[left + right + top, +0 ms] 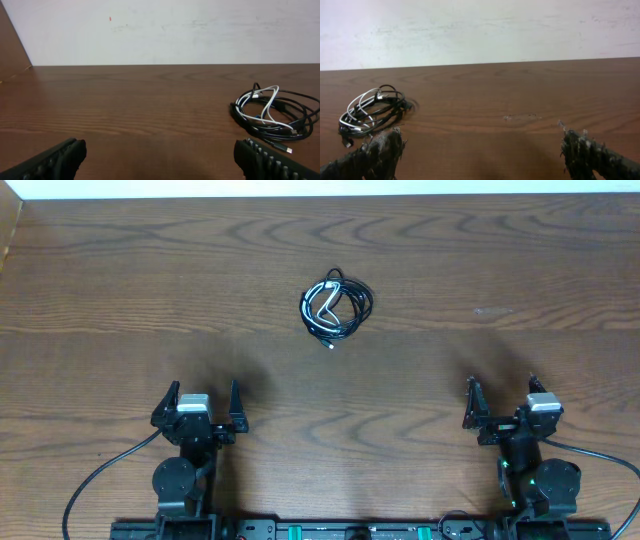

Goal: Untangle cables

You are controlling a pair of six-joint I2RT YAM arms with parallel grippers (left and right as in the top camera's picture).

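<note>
Overhead, the cables (pixel 337 308) lie bundled on the table (pixel 520 270), left gripper (pixel 200 395) and right gripper (pixel 501 392) both spread open, empty; the left wrist view resolves a plug end (pixel 288 149).

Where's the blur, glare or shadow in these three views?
Overhead: even light, no glare, cables small but clear, soft shadows ahead of the left gripper and right gripper. Left wrist: cables sharp, own fingers blurred at the bottom edge. Right wrist: softer overall, fingers blurred too.
</note>
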